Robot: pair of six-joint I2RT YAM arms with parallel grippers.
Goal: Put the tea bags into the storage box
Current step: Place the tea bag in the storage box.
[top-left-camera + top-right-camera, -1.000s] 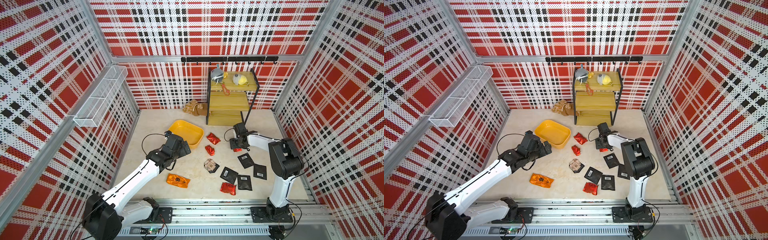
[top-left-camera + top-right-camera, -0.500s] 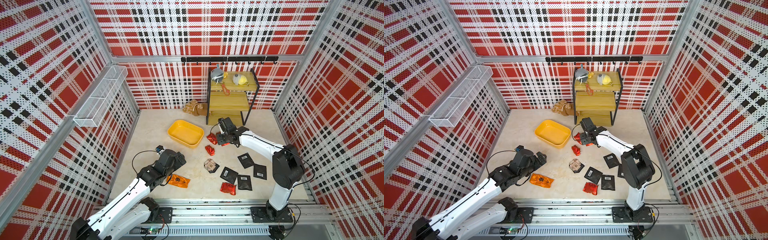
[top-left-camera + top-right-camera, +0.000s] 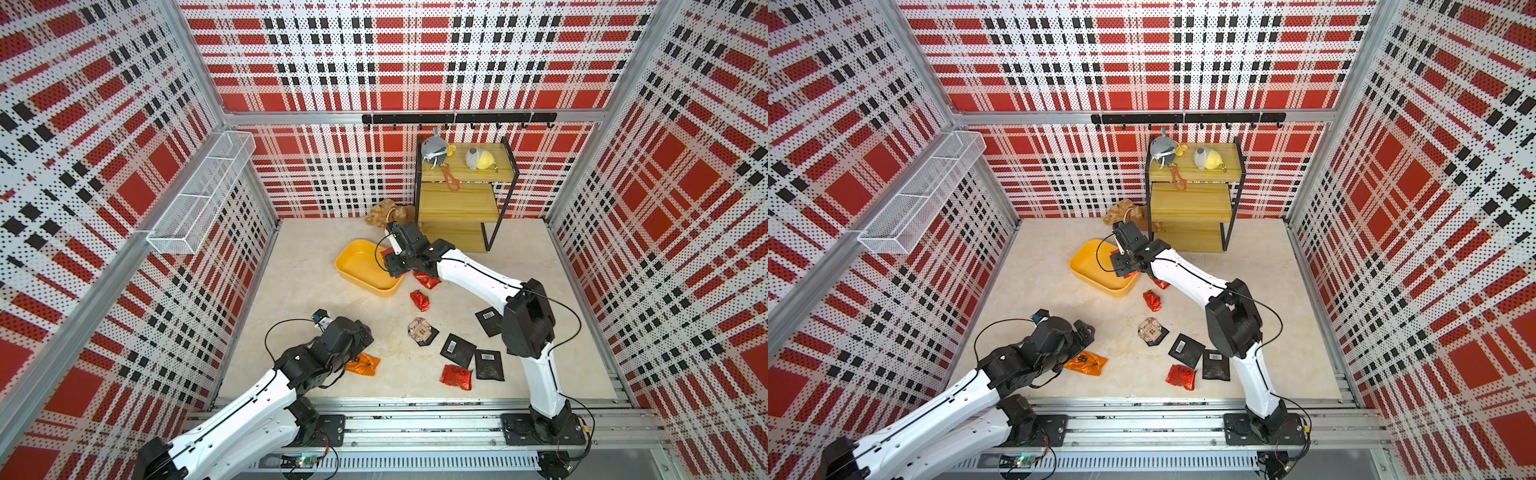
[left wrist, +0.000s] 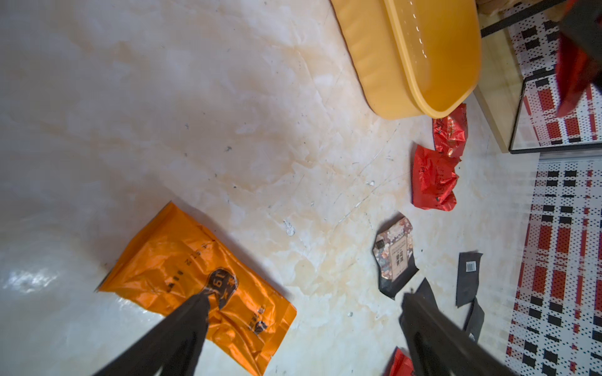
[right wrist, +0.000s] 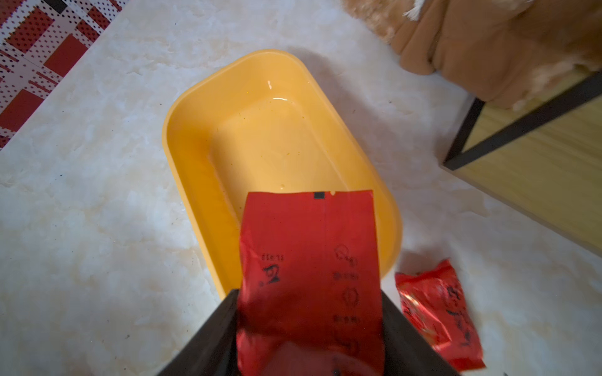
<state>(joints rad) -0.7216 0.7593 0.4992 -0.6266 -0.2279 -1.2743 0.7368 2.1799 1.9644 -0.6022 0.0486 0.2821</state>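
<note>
Tub (image 5: 277,140): smooth glossy yellow plastic, rectangular with rounded corners. It stands on the marble-look table (image 3: 299,299) near the wooden shelf (image 3: 457,199).

Right gripper (image 5: 309,293): the fingers clamp a flat red packet (image 5: 309,247) of smooth foil across its width. The packet hangs over the tub's near end. Its lower part is cut off by the frame, and in both top views the gripper body hides most of it.

Left gripper (image 4: 304,298): the fingers are spread wide, grasping nothing, poised over the orange packet (image 4: 182,270) of creased foil. Neither fingertip (image 4: 198,309) touches it.

Loose on the table, outside the tub:
- Three crinkled red packets (image 3: 419,300), one partly under the right arm (image 3: 478,276).
- Four flat black sachets (image 3: 457,351) with white barcode labels, two partly hidden by that arm.
- One pale patterned packet (image 3: 419,329) on black; whether the black is backing or a separate sachet is unclear.
</note>
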